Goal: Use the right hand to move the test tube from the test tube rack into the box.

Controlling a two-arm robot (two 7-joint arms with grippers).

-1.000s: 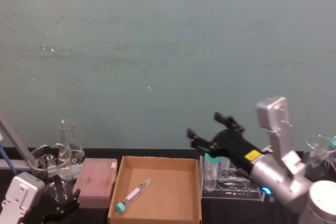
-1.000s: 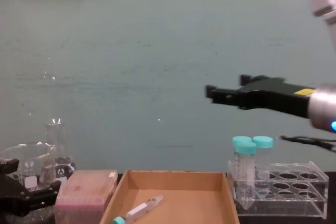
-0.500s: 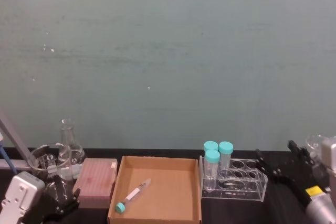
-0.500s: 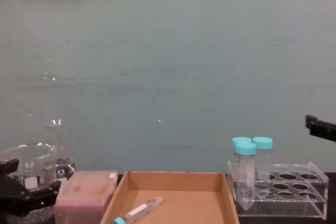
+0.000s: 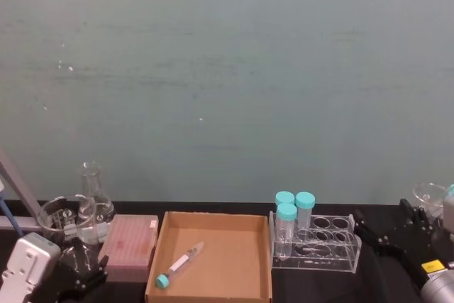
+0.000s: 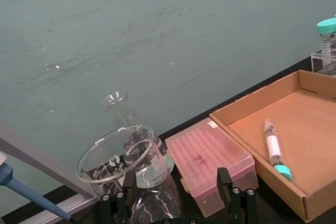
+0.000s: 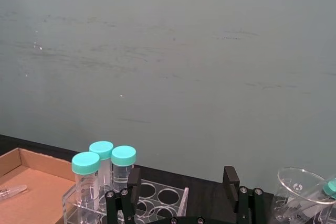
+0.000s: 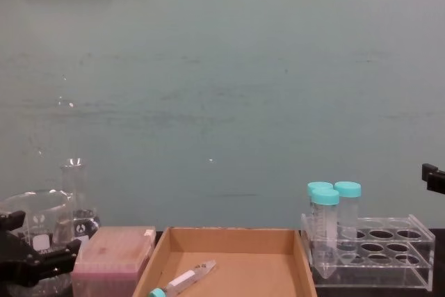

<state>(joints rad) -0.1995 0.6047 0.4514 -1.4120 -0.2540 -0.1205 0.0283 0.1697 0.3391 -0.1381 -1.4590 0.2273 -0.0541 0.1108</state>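
Your right end effector, jaws apart and empty, sits right of the clear acrylic rack; the slim teal-capped tube lies in the brown cardboard box left of the rack.

Dim, even indoor light, soft shadows, no harsh glare, slightly soft focus throughout

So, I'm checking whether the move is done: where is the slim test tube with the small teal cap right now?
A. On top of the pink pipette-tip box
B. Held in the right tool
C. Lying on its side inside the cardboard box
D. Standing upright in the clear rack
C: the slim test tube lies on its side on the floor of the cardboard box, beside the rack, clear of the right tool.
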